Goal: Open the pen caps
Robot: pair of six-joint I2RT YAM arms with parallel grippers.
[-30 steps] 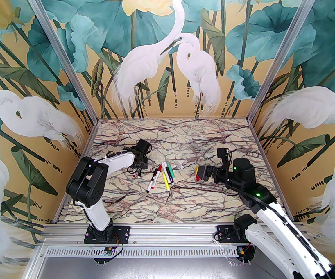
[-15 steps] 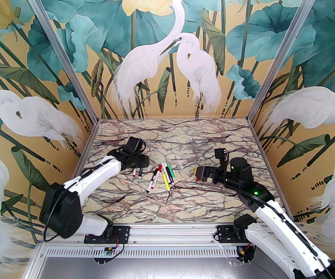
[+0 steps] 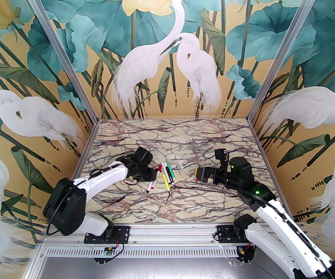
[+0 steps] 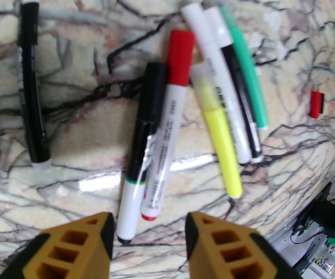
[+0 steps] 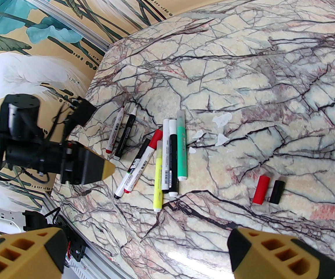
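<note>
Top view: the left gripper (image 3: 155,173) is down low, right beside the pens (image 3: 167,175). The right gripper (image 3: 198,174) is well apart from them.

Left wrist view: the left gripper is partly open and holds nothing. 2 pen ends lie just in front.

Right wrist view: a red cap (image 5: 261,190) and a black cap (image 5: 277,192) lie loose. 6 pens look still capped. The right gripper is wide open and empty.

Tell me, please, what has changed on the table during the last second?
The left arm folded down low and the left tool swung right, from above the two leftmost pens to the near ends of the central bunch of pens. It stands open, holding nothing. The right tool stayed open and almost in place. No pen moved.
</note>
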